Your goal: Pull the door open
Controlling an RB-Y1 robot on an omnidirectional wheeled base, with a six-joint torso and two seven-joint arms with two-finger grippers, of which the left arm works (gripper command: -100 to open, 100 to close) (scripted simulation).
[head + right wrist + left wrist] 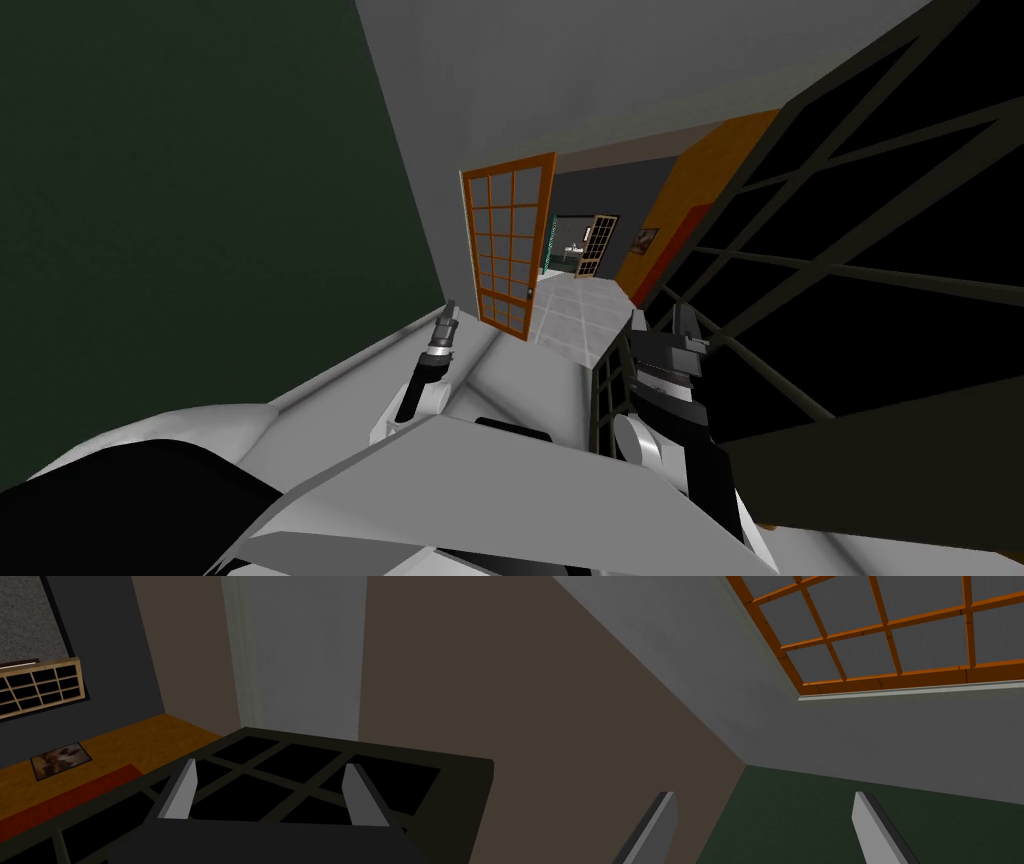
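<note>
A dark-framed gridded door (pixel 880 470) stands swung out at my right, its panes black. My right gripper (pixel 662 315) is at the door's near edge, open. In the right wrist view the right gripper (pixel 270 768) has the door's grid (pixel 465 786) lying just behind its spread fingers, with nothing held between them; whether they touch it I cannot tell. My left gripper (pixel 449 308) is raised toward the grey wall at the left. The left wrist view shows the left gripper (pixel 763 796) open and empty.
An orange gridded door (pixel 510 250) stands open ahead beside a doorway onto a tiled floor (pixel 575 310); its frame (pixel 892 679) also crosses the left wrist view. A dark green wall (pixel 200 200) closes the left side. An orange wall with a small picture (pixel 645 240) lies beyond the dark door.
</note>
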